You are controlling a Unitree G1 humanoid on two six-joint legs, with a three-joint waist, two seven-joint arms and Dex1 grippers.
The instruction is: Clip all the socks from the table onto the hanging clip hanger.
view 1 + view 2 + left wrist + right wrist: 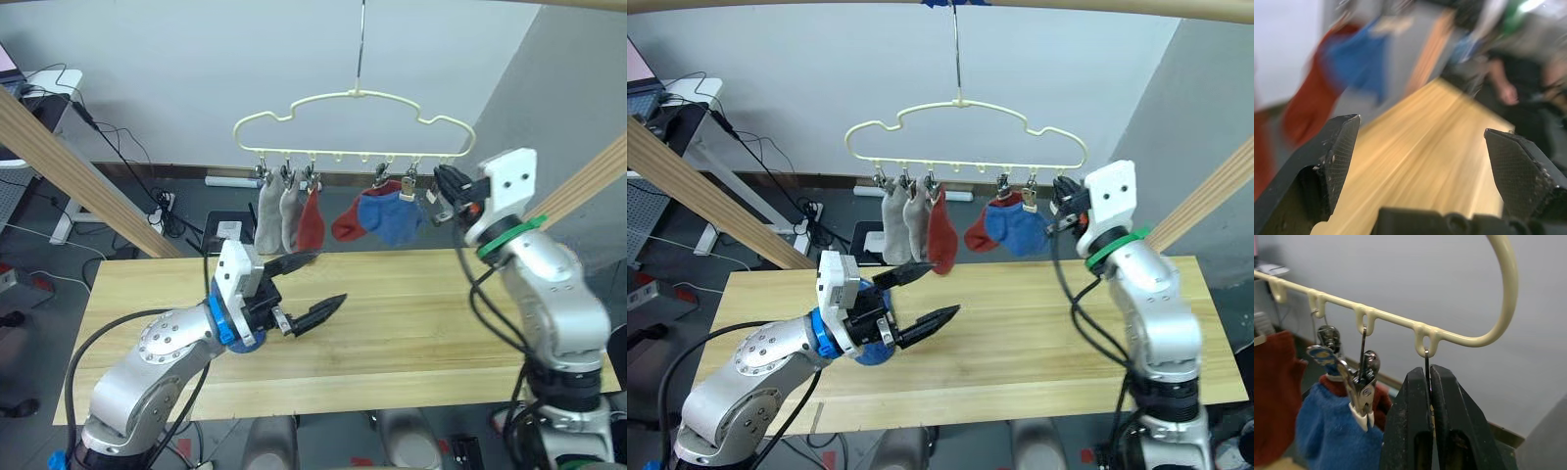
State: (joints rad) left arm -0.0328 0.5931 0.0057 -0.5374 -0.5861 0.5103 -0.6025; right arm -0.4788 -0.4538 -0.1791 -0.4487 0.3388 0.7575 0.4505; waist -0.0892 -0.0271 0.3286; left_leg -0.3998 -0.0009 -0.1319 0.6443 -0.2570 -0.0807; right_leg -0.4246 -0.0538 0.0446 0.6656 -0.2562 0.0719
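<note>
The table [411, 323] lies with its long side across the view, and its visible top is bare wood. Above its far edge hangs the clip hanger [1508, 279]. Its long axis runs left to right, about parallel to the table's long edge, with the hook pointing straight up and the clips pointing down.

On the robot's left side of the hanger, two grey socks [279, 220] and a rust red sock [312, 223] hang close together, long axis vertical, toes down. Further right, a second rust red sock [345, 223] and a blue sock [392, 217] hang more slanted and overlap. Whether another blue one is behind cannot be told.

The left gripper [331, 277] hovers well above the table with its jaws wide apart and nothing between them. The right gripper [1429, 374] is raised at the hanger's right end, with its fingers pressed together on the last clip [1426, 357], which carries no sock.

The step in hand seems to be the filling of this last clip. To do it well, the right gripper should keep the clip steady so the hanger does not swing. The left one should bring the sock's cuff up from below, well inside the clip's mouth.
</note>
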